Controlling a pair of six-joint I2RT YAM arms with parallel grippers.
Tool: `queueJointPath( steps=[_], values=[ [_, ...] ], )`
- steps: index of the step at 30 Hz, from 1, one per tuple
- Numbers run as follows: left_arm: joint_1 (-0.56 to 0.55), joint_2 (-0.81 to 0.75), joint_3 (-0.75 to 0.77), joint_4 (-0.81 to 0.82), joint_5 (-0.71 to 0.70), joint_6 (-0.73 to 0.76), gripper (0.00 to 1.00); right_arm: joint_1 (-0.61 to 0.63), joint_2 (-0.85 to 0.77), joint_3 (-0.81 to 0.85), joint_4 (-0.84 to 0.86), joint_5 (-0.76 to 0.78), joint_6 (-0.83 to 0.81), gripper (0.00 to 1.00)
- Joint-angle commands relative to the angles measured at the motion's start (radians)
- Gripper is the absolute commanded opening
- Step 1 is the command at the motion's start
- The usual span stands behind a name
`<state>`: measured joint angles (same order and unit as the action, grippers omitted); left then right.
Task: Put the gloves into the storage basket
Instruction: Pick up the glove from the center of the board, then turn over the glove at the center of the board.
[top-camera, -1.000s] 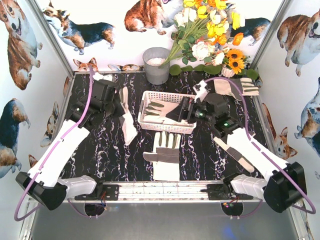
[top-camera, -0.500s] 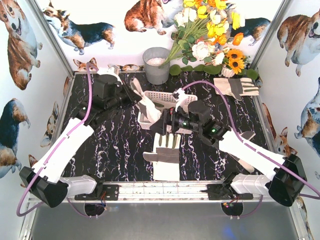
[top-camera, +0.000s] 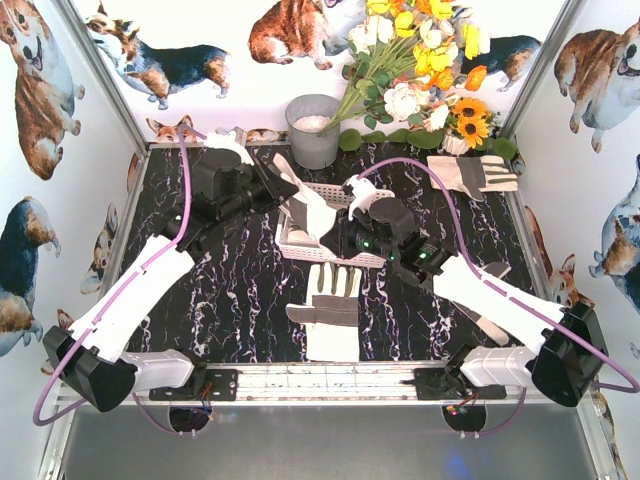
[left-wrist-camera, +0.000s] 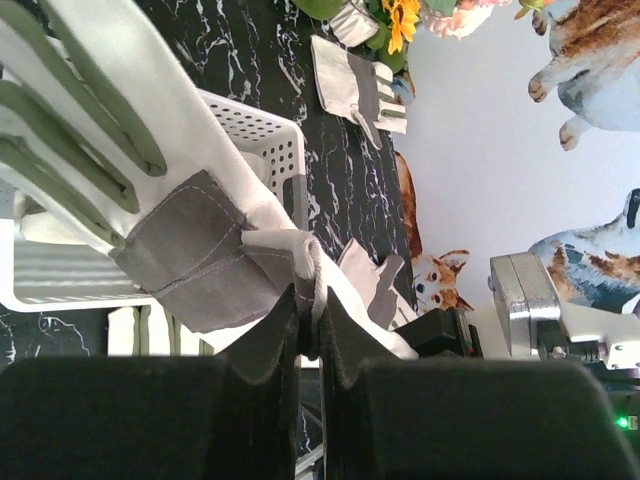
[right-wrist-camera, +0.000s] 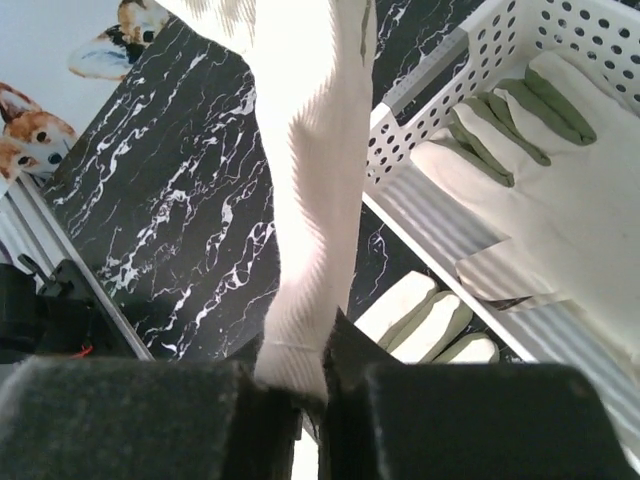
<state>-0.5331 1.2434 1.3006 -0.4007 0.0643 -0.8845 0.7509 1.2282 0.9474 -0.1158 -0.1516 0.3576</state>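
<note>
My left end effector (left-wrist-camera: 305, 330), right end effector (right-wrist-camera: 300, 385): clamped on one cream-grey fabric glove (top-camera: 303, 208) | Risk: uneven release misses white plastic lattice basket (right-wrist-camera: 470, 60) below

Held glove (top-camera: 303, 208) across basket (top-camera: 325, 256) opening

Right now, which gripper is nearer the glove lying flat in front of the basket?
Right. The right gripper sits just beyond the flat glove, at the basket near wall; the left gripper is farther back-left.

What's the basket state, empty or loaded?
Not empty: one glove lies flat on the storage basket floor, clear in the right wrist view.
</note>
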Motion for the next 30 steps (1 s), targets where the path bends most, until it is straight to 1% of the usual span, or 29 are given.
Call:
queueJointPath(
  steps=[1, 3, 6, 9, 13, 15, 16, 18, 21, 24, 27, 30],
  values=[
    [-0.022, 0.013, -0.029, 0.067, 0.007, -0.020, 0.00, 0.001, -0.033, 0.058, -0.012, 0.070, -0.026, 0.00],
    [-0.042, 0.022, -0.038, 0.067, -0.003, -0.022, 0.00, 0.002, -0.058, 0.061, -0.074, 0.100, -0.044, 0.00],
    [-0.108, 0.042, -0.051, 0.067, -0.071, -0.017, 0.00, 0.002, -0.102, 0.075, -0.219, 0.152, -0.098, 0.00],
    [-0.167, 0.080, -0.063, 0.090, -0.089, -0.018, 0.00, 0.001, -0.192, 0.094, -0.385, 0.262, -0.141, 0.00],
    [-0.232, 0.146, -0.069, 0.200, -0.054, -0.011, 0.00, 0.003, -0.252, 0.185, -0.641, 0.470, -0.157, 0.00],
    [-0.253, 0.197, -0.061, 0.264, -0.013, -0.009, 0.00, 0.004, -0.267, 0.226, -0.741, 0.531, -0.156, 0.00],
    [-0.263, 0.218, -0.056, 0.288, 0.012, -0.010, 0.00, 0.003, -0.276, 0.237, -0.765, 0.540, -0.155, 0.00],
    [-0.283, 0.250, -0.049, 0.323, 0.048, -0.008, 0.00, 0.007, -0.287, 0.246, -0.794, 0.519, -0.151, 0.00],
    [-0.308, 0.258, -0.088, 0.339, 0.074, -0.016, 0.00, 0.016, -0.286, 0.237, -0.820, 0.392, -0.140, 0.00],
    [-0.327, 0.218, -0.197, 0.334, 0.071, -0.053, 0.00, 0.029, -0.278, 0.198, -0.829, 0.203, -0.111, 0.00],
    [-0.346, 0.157, -0.339, 0.341, 0.060, -0.107, 0.00, 0.049, -0.274, 0.131, -0.803, 0.072, -0.088, 0.00],
    [-0.361, 0.109, -0.453, 0.340, 0.047, -0.149, 0.00, 0.076, -0.265, 0.057, -0.733, -0.032, -0.066, 0.00]
  ],
)
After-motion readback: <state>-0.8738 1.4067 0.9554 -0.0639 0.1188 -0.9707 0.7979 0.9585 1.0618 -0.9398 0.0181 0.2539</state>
